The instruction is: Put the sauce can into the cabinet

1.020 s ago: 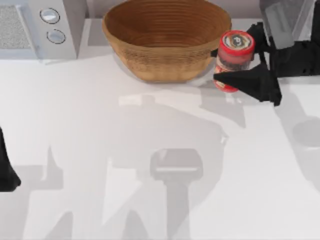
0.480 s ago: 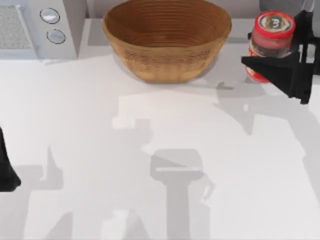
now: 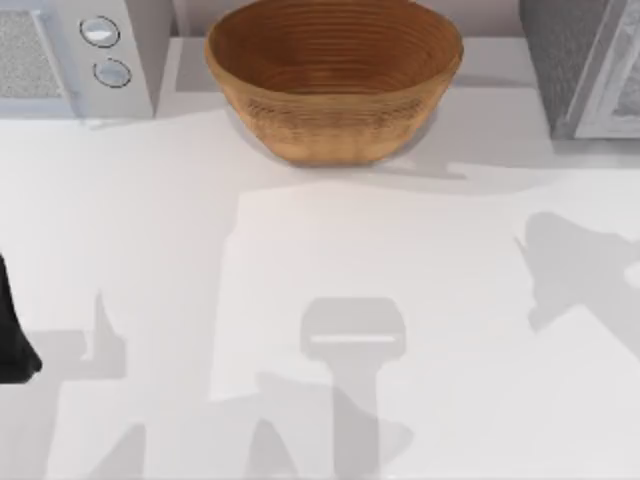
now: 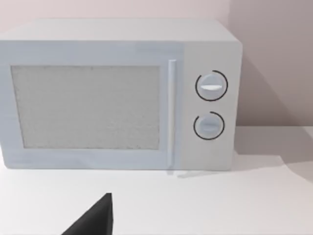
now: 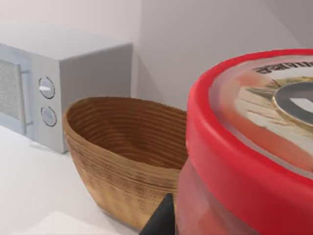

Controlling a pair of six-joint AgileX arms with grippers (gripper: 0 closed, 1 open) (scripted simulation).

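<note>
- While the right gripper sits off past the table's right side, its wrist view has the sauce can (image 5: 244, 147) pressed up close, a dark finger (image 5: 159, 220) at its side, so I judge it clamped on the can.
- Can's top faces up, so its long axis looks roughly upright.
- Cabinet (image 3: 585, 65) waits at the table's far right corner, beyond the basket (image 3: 333, 80); the can must travel that way.
- Left arm (image 3: 12, 330) is parked at the left edge, facing the microwave (image 4: 117, 93), its grip hidden from me.
</note>
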